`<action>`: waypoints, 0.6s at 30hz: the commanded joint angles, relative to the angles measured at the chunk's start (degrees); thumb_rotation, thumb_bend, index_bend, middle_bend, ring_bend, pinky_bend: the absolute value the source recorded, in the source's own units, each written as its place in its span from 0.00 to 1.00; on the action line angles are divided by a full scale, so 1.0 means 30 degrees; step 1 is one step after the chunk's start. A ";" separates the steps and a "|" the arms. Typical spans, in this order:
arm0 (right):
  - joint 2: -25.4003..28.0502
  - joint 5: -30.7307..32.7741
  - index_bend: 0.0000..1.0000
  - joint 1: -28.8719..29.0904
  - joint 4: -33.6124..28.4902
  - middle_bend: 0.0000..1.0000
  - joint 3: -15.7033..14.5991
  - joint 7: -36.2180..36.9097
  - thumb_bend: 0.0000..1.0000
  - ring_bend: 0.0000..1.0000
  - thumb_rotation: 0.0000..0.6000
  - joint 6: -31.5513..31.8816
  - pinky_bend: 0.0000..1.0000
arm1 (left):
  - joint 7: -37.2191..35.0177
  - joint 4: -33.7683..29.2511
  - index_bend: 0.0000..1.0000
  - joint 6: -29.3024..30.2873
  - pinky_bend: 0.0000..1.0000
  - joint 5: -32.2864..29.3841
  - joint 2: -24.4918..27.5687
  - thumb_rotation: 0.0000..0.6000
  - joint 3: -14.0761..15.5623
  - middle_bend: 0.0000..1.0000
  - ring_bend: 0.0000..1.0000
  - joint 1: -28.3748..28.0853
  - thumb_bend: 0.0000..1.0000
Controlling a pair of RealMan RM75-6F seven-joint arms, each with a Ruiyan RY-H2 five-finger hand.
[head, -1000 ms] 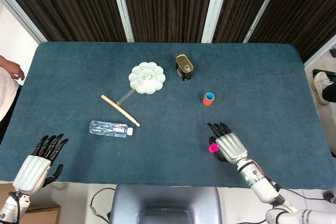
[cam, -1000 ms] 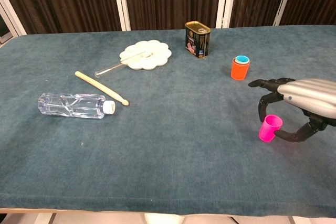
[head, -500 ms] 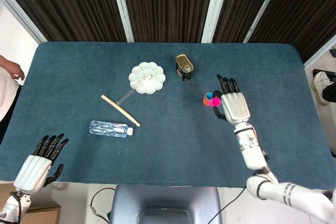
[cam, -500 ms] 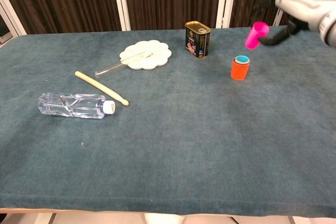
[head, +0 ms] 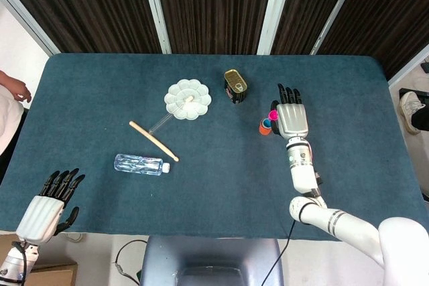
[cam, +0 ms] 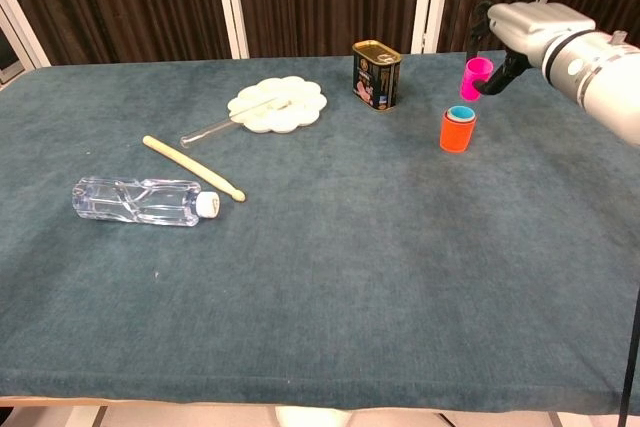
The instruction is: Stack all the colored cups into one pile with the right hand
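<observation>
My right hand (head: pixel 291 116) (cam: pixel 512 35) holds a pink cup (cam: pixel 473 78) (head: pixel 273 114) upright in the air, a short way above the stack. That stack is an orange cup (cam: pixel 456 133) (head: pixel 265 128) with a blue cup (cam: pixel 460 113) (head: pixel 267 123) nested inside, standing on the table right of the middle. The pink cup does not touch the blue one. My left hand (head: pixel 48 204) hangs at the table's near left edge with fingers spread, holding nothing; the chest view does not show it.
A tin can (cam: pixel 376 74) stands just left of the stack. Farther left lie a white paint palette (cam: pixel 277 105), a glass rod (cam: pixel 205 131), a wooden stick (cam: pixel 192 167) and a clear plastic bottle (cam: pixel 144 201). A person's hand (head: pixel 15 88) shows at the far left.
My right hand lifted the pink cup from the near table, carried it away and up to the stack, then lowered it to just above the blue cup and brought it upright. The left hand stayed put.
</observation>
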 commanded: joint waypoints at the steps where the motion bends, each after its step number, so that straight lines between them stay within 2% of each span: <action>1: -0.0366 0.0152 0.62 0.0220 0.0586 0.06 -0.0188 0.0214 0.49 0.00 1.00 -0.0319 0.00 | 0.0036 0.0009 0.00 -0.0067 0.07 -0.0051 -0.0020 1.00 -0.0013 0.00 0.00 -0.0019 0.46; 8: -0.0912 -0.0053 0.60 0.0439 0.1496 0.06 -0.0451 0.0914 0.49 0.00 1.00 -0.0658 0.00 | 0.0072 -0.0010 0.00 -0.0215 0.07 -0.0141 -0.0041 1.00 -0.0041 0.00 0.00 -0.0089 0.46; 11: -0.1015 0.0078 0.55 0.0490 0.1631 0.06 -0.0534 0.0885 0.49 0.00 1.00 -0.0847 0.00 | 0.0078 -0.0046 0.00 -0.0147 0.07 -0.0078 -0.0007 1.00 0.0006 0.00 0.00 -0.0050 0.46; 13: -0.0931 0.0271 0.46 0.0462 0.1498 0.06 -0.0604 0.0654 0.49 0.00 1.00 -0.0950 0.00 | 0.0072 -0.0065 0.00 -0.0119 0.07 -0.0022 0.0001 1.00 0.0021 0.00 0.00 -0.0053 0.46; 16: -0.0271 0.0601 0.16 0.0193 0.0408 0.01 -0.0784 0.0253 0.49 0.00 1.00 -0.1088 0.00 | -0.0049 -0.0032 0.00 -0.0100 0.07 -0.0020 0.0044 1.00 0.0022 0.00 0.00 -0.0055 0.46; 18: 0.0652 0.0032 0.07 -0.0393 -0.1174 0.00 -0.1107 0.0522 0.49 0.00 1.00 -0.0502 0.00 | -0.0151 -0.0052 0.00 -0.0038 0.07 -0.0001 0.0102 1.00 0.0027 0.00 0.00 -0.0037 0.46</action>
